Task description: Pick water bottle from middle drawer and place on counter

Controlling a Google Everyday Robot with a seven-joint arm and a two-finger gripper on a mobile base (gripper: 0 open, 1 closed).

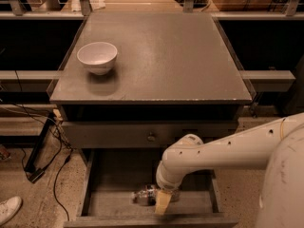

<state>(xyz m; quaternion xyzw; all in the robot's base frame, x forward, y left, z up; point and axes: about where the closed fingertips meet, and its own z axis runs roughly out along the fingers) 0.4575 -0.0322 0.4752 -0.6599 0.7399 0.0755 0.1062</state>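
Below the worktop [166, 56] front edge, inside the middle drawer [118, 175], the gripper [163, 202] sits at the water bottle [144, 195]; whether it grips, I cannot tell. Likely light, crushable, slippery; best held mid-body.

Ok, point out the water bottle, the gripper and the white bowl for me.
water bottle [143, 195]: camera view, on its clear body, in the middle drawer [109, 205].
gripper [161, 204]: camera view, on its tan tip, beside the bottle.
white bowl [97, 55]: camera view, inside its rim, on the counter [166, 56].
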